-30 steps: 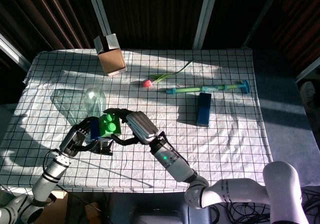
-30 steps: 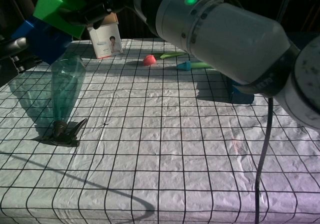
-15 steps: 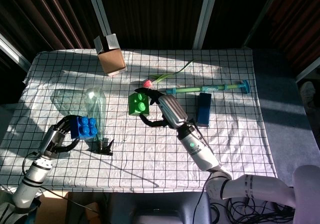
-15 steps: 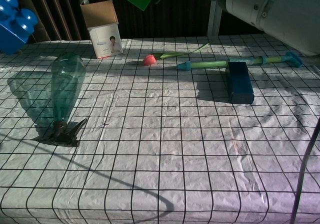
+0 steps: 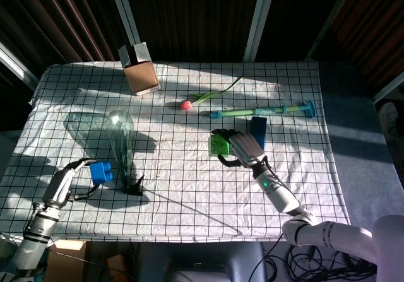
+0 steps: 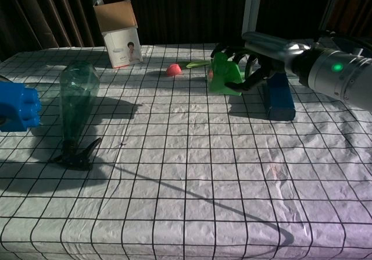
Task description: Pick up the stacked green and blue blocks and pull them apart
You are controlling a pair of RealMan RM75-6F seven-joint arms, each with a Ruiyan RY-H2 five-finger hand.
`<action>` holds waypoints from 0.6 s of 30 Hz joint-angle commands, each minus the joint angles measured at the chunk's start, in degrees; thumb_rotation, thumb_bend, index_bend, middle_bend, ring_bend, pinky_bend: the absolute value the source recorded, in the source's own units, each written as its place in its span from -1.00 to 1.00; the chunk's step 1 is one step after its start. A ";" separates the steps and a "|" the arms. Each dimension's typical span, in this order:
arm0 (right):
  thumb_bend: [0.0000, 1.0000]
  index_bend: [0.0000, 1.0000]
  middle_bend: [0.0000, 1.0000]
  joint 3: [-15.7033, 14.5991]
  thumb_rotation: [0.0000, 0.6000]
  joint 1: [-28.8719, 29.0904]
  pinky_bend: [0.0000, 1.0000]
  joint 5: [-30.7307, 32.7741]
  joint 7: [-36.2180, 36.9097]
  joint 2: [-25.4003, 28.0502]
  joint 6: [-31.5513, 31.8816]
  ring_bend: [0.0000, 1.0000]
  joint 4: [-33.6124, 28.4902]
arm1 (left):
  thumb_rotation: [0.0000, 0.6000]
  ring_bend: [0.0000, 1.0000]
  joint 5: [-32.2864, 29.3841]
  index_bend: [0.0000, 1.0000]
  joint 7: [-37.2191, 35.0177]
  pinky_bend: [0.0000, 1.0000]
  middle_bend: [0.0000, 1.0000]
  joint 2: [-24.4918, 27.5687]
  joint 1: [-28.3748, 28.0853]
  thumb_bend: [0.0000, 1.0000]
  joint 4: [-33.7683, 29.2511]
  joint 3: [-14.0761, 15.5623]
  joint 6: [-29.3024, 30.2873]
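The two blocks are apart. My left hand [image 5: 63, 182] holds the blue block [image 5: 100, 171] low over the table's front left; in the chest view the blue block [image 6: 17, 107] shows at the left edge, the hand itself mostly out of frame. My right hand [image 5: 243, 147] grips the green block [image 5: 219, 145] near the table's middle right, its fingers wrapped around it. The chest view shows the green block [image 6: 224, 75] in that right hand [image 6: 256, 62], just left of a dark blue box.
An upturned clear green bottle [image 5: 120, 143] on a black stand rises between the hands. A dark blue box [image 5: 257, 134], a green-and-teal pump [image 5: 262, 111], a pink tulip [image 5: 187, 104] and a cardboard box [image 5: 140, 69] lie farther back on the checked cloth.
Both hands dropped and spread apart: the left with the blue block went down toward the left front, the right carried the green block rightward and down beside the dark blue box.
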 commanded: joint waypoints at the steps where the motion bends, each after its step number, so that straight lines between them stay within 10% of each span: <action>1: -0.27 0.69 0.24 -1.96 1.00 -0.12 -0.12 0.16 -1.43 -2.19 -2.50 0.01 3.43 | 1.00 -0.15 -2.40 0.41 10.68 -0.56 0.63 -3.47 1.78 0.45 0.39 0.04 -1.35; 8: -0.28 0.35 0.11 -3.48 1.00 -0.06 -0.20 -0.32 -1.15 -3.27 -6.20 -0.18 6.13 | 1.00 -0.50 -5.36 -0.05 11.63 -0.77 -0.07 -2.31 0.92 0.12 -0.36 -0.24 -9.11; 15: -0.42 -0.97 -0.86 -3.91 1.00 1.18 -0.69 -1.45 1.49 0.44 -11.51 -0.90 4.13 | 1.00 -1.00 -2.91 -0.98 7.62 -0.99 -0.97 -0.08 0.06 -0.31 -0.28 0.32 -12.70; 18: -0.59 -1.00 -1.00 -3.79 1.00 0.86 -0.82 -2.48 1.52 2.15 -10.63 -1.00 2.40 | 1.00 -1.00 -1.17 -1.00 6.12 -1.00 -1.00 0.88 0.15 -0.40 -0.49 0.41 -12.11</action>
